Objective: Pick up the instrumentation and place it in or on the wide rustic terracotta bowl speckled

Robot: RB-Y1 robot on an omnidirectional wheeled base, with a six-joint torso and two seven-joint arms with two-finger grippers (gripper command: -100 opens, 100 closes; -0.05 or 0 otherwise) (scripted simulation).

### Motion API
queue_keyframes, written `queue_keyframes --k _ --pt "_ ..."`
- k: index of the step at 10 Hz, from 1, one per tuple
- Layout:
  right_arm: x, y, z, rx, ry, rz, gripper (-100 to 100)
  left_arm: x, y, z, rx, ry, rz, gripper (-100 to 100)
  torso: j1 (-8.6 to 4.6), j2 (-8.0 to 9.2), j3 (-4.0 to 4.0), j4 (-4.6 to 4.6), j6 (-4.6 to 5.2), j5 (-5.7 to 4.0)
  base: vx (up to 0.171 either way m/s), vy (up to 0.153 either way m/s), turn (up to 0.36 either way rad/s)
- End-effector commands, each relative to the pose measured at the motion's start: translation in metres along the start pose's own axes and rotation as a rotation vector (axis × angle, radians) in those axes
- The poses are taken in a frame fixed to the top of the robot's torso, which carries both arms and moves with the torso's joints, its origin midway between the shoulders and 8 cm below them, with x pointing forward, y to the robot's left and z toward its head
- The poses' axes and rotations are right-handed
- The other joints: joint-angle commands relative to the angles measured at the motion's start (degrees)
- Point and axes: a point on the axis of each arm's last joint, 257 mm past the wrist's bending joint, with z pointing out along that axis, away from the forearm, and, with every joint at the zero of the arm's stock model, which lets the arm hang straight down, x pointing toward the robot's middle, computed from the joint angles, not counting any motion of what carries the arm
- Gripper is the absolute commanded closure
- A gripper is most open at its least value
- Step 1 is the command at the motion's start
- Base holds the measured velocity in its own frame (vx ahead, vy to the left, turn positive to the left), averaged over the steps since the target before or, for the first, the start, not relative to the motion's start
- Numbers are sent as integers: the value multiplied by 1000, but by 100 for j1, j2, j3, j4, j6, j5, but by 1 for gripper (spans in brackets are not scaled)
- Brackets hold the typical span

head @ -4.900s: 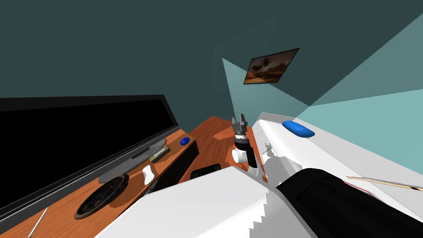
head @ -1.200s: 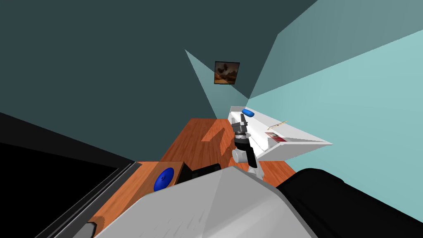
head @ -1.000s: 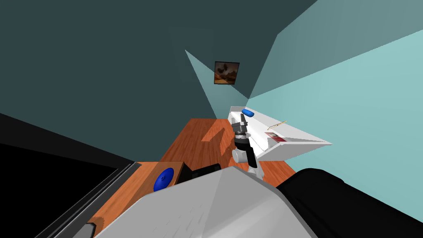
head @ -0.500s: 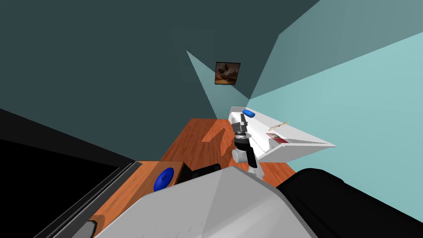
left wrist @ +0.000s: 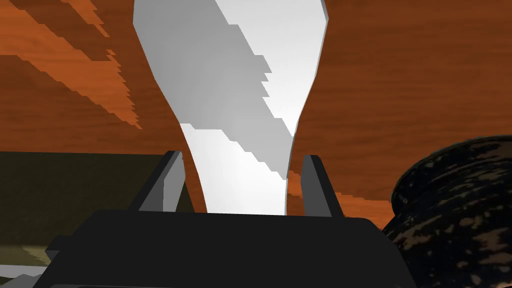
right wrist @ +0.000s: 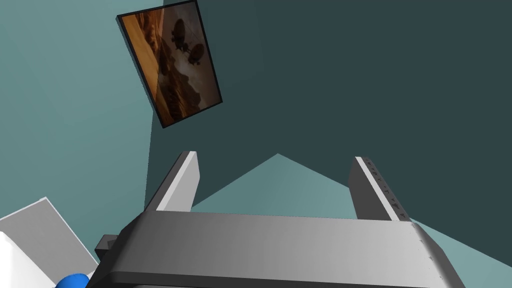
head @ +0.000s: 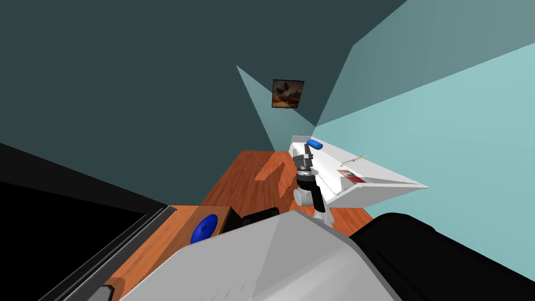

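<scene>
Grab not done yet: left gripper is open around the white instrument's narrow waist, dark speckled bowl near beside it on the wooden top, so next it needs gripping, carrying over the bowl and letting go, while the right gripper idles with fingers apart.

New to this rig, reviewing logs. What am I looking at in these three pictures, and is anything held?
It is a two-armed robot in a simulated house. The head view looks down from a camera on its head; the other two come from cameras on each hand. The left gripper is open around a white waisted object, not yet holding it, with a wooden surface behind it and a dark speckled bowl close by. The right gripper is open and empty, raised before the chest. A white counter carries a blue object and a thin stick; a blue disc lies on a wooden stand.
</scene>
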Motion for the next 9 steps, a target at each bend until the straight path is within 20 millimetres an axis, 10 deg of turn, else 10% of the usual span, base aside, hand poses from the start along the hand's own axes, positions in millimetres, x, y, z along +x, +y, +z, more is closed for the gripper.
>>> queue_keyframes --k 1,9 --pt "0 0 0 0 0 0 0 -27 11 -14 -16 -24 33 100 0 0 0 0 0 0 66 -73 -6" --pt "0 0 0 0 0 0 0 -56 2 -55 33 50 166 100 -38 58 34 14 -4 1 -31 -97 33"
